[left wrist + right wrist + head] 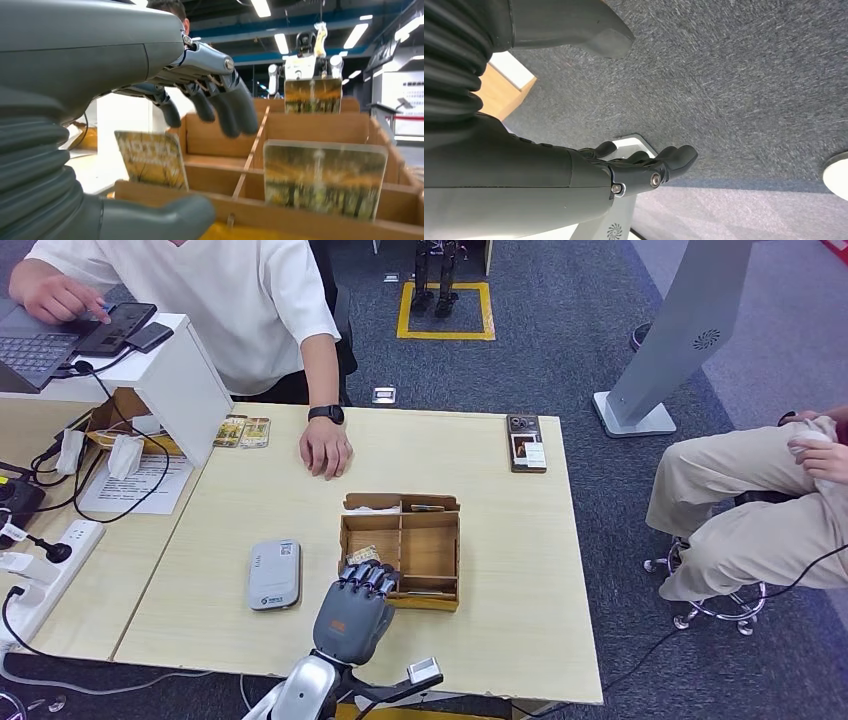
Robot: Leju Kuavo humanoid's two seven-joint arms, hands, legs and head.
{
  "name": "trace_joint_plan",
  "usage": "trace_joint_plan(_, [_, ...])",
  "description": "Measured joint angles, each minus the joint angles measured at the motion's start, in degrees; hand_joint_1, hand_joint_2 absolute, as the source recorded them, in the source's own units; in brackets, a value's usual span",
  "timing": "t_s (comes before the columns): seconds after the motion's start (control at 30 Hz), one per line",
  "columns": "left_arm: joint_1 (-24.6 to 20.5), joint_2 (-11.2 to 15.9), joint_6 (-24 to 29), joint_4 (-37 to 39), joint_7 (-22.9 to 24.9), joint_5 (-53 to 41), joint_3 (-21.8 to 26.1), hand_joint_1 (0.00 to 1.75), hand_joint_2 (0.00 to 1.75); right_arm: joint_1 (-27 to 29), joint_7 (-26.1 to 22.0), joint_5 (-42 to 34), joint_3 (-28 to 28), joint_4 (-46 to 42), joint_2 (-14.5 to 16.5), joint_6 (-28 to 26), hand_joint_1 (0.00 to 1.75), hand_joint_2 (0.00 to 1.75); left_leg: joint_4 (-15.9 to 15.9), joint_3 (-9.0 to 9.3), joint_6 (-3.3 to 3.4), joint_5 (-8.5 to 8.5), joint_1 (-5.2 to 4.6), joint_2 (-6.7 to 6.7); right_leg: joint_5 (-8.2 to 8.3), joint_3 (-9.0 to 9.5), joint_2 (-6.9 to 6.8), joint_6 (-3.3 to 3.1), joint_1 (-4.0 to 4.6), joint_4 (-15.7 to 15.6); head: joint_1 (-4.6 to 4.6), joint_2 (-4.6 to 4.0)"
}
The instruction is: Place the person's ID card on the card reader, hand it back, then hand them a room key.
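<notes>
My left hand (355, 615) reaches over the near left corner of a wooden compartment box (428, 550). A yellow hotel key card (152, 159) stands upright in that corner, between my thumb (165, 220) and my spread fingers (220, 102), with a gap on both sides. The same key card (362, 555) peeks out just beyond my fingertips. More key cards (324, 176) stand in other compartments. The grey card reader (274, 574) lies left of the box with nothing on it. Two cards (243, 430) lie at the table's far edge beside the person's hand (325, 448). My right hand (644, 167) hangs over carpet, holding nothing.
A phone (526, 442) lies at the table's far right. A white stand (180, 380) with a laptop, cables and a power strip (40, 575) crowd the left side. A second person sits on a stool (720, 605) to the right of the table.
</notes>
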Motion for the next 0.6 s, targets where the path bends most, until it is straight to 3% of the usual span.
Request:
trace_joint_plan(0.1, [-0.3, 0.0, -1.3, 2.3, 0.0, 0.0, 0.0, 0.21, 1.75, 0.0, -0.3, 0.4, 0.0, 0.0, -0.2, 0.0, 0.00, 1.75, 0.0, 0.00, 0.00, 0.00, 0.00, 0.00, 0.00, 0.00, 0.00, 0.00, 0.00, 0.0, -0.01, 0.00])
trace_joint_plan(0.37, [-0.6, -0.6, -1.8, 6.3, 0.3, 0.0, 0.5, 0.21, 1.75, 0.0, -0.7, 1.0, 0.0, 0.4, -0.5, 0.0, 0.00, 1.75, 0.0, 0.00, 0.00, 0.00, 0.00, 0.00, 0.00, 0.00, 0.00, 0.00, 0.00, 0.0, 0.00, -0.01])
trace_joint_plan(0.5, [-0.6, -0.6, -1.7, 6.8, 0.3, 0.0, 0.6, 0.01, 1.75, 0.0, -0.7, 1.0, 0.0, 0.4, -0.6, 0.0, 0.00, 1.75, 0.0, 0.00, 0.00, 0.00, 0.00, 0.00, 0.00, 0.00, 0.00, 0.00, 0.00, 0.0, 0.00, 0.01])
trace_joint_plan(0.6, [-0.7, -0.7, -1.5, 7.3, 0.4, 0.0, 0.8, 0.00, 1.75, 0.0, -0.7, 1.1, 0.0, 0.5, -0.6, 0.0, 0.00, 1.75, 0.0, 0.00, 0.00, 0.00, 0.00, 0.00, 0.00, 0.00, 0.00, 0.00, 0.00, 0.0, 0.00, 0.00])
